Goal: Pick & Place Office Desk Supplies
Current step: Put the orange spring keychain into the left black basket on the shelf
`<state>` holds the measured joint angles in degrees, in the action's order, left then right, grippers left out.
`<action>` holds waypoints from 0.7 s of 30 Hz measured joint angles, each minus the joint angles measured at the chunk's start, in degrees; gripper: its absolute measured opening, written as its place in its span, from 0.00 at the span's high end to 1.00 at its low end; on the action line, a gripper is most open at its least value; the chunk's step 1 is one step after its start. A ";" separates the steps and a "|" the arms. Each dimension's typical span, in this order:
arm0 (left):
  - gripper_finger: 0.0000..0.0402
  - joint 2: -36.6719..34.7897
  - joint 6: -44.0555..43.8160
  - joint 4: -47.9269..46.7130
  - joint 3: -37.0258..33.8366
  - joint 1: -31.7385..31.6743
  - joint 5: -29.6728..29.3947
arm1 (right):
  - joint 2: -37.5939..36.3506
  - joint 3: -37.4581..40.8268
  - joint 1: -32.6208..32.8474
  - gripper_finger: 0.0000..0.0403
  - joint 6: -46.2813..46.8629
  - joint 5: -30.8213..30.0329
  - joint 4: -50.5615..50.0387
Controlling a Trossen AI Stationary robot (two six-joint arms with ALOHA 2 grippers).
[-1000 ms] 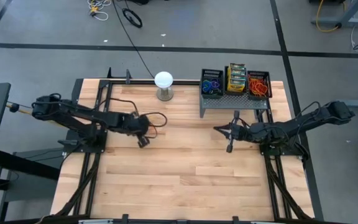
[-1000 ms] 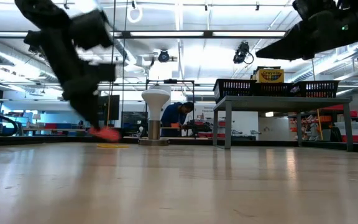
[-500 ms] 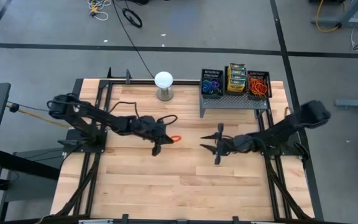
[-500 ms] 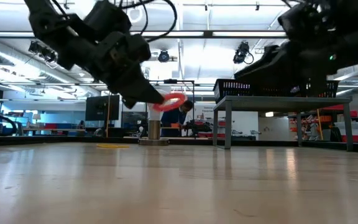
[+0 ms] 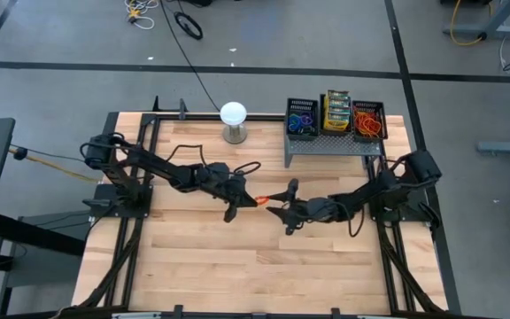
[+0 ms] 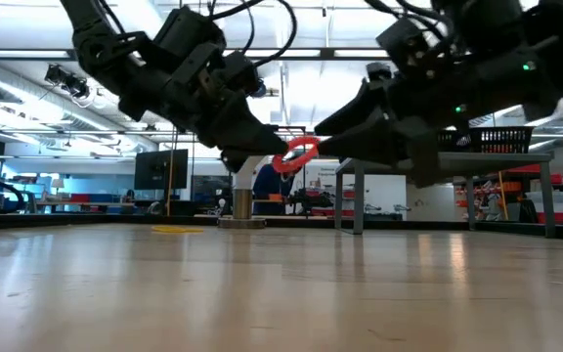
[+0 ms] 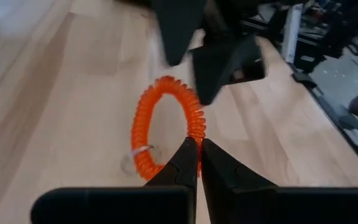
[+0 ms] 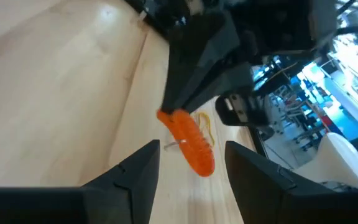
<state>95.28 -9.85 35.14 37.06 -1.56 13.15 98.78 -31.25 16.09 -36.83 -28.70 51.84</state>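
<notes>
High view overhead, looking down; low view table-level, across; wrist views close, both sharing orange coil (image 7: 166, 124).

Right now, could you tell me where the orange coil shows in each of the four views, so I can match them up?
High view: the orange coil is mid-table, between the two arms.
Low view: it hangs above the table at centre.
Left wrist view: it stands at centre, pinched by the left pincer.
Right wrist view: it sits at centre, ahead of the open right pincer.
Shared landmark: the left pincer's tips on the coil.
</notes>
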 joint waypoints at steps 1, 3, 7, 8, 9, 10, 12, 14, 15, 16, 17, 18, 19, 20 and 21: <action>0.97 0.29 0.29 -0.78 0.89 0.02 0.51 | 0.09 -0.67 -0.28 0.52 -0.32 -0.03 -1.11; 0.97 0.42 0.62 -2.20 1.80 0.02 0.59 | 0.35 -1.57 -0.62 0.52 -0.52 0.05 -2.65; 0.97 0.46 1.36 -4.17 2.69 0.02 0.65 | 0.33 -2.55 -0.65 0.56 -0.56 0.89 -3.22; 0.97 0.48 1.43 -4.13 2.80 0.00 0.63 | 0.33 -2.64 -0.65 0.58 -0.59 0.91 -3.80; 0.97 0.48 1.44 -4.01 2.80 0.00 0.71 | 0.33 -2.64 -0.67 0.61 -0.60 0.89 -4.20; 0.97 0.46 1.46 -3.98 2.80 0.00 0.92 | 0.33 -2.64 -0.80 0.65 -0.58 0.95 -4.48; 0.97 0.46 1.51 -4.04 2.80 0.04 1.07 | 0.33 -2.66 -0.95 0.73 -0.49 1.11 -5.33; 0.97 0.48 1.51 -4.09 2.80 0.04 1.09 | 0.33 -2.66 -0.99 0.82 -0.50 1.09 -5.90; 0.97 0.48 1.55 -4.11 2.80 0.04 1.09 | 0.33 -2.66 -0.98 0.87 -0.51 1.06 -5.92; 0.97 0.48 1.66 -4.14 2.80 0.02 1.09 | 0.33 -2.66 -0.96 0.91 -0.51 1.04 -5.88; 0.97 0.47 1.75 -4.18 2.77 0.03 1.09 | 0.33 -2.66 -0.95 0.94 -0.54 1.04 -5.88; 0.96 0.46 1.76 -4.16 2.77 0.07 1.09 | 0.30 -2.66 -0.87 0.96 -0.54 0.91 -5.88; 0.96 0.46 1.85 -4.07 2.77 0.09 1.07 | 0.22 -2.66 -0.87 0.97 -0.54 0.87 -5.88; 0.95 0.27 2.17 -4.18 2.77 0.09 1.05 | 0.19 -2.66 -0.89 0.96 -0.43 0.84 -5.81; 0.93 -0.15 2.52 -4.67 2.77 0.07 0.95 | 0.19 -2.66 -0.91 0.95 -0.14 0.65 -5.84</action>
<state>95.13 -7.33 30.46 39.83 -1.49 14.10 98.98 -33.91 15.18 -36.97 -28.06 45.99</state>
